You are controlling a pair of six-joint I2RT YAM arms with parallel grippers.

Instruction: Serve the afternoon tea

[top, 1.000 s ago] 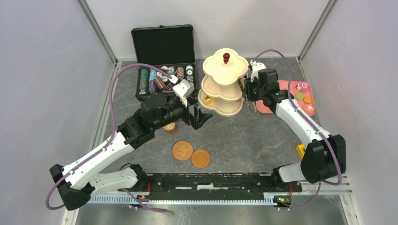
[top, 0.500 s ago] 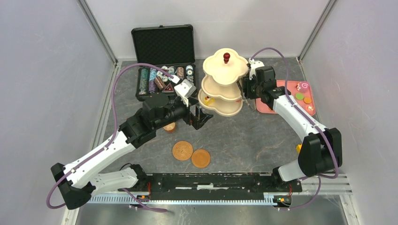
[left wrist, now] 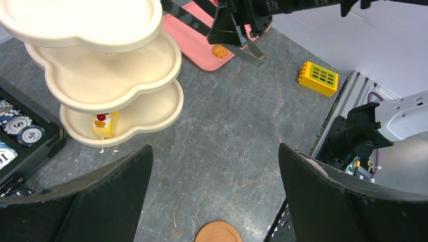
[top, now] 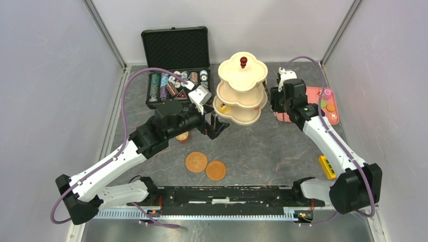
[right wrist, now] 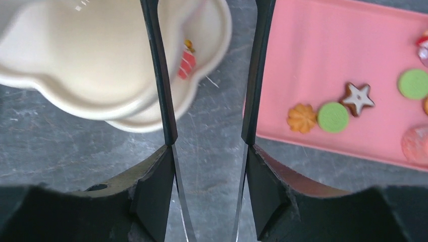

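Top external view: we see the cream three-tier flower-shaped stand (top: 252,76) at the back centre of the grey table (top: 262,146). The left gripper (top: 214,126) is just in front of it, and the right gripper (top: 276,103) is between it and the flat pink tray (top: 309,92). A round brown saucer (top: 196,162) lies just beside a second saucer (top: 216,170).

Left wrist view: our left fingers (left wrist: 101,201) stand wide apart, holding nothing. A yellow toy pastry (left wrist: 105,124) sits on the stand's lowest tier.

Right wrist view: our right fingers (right wrist: 160,75) are parted and hold a pair of tongs, one arm over the stand's edge, the other at the tray's edge.
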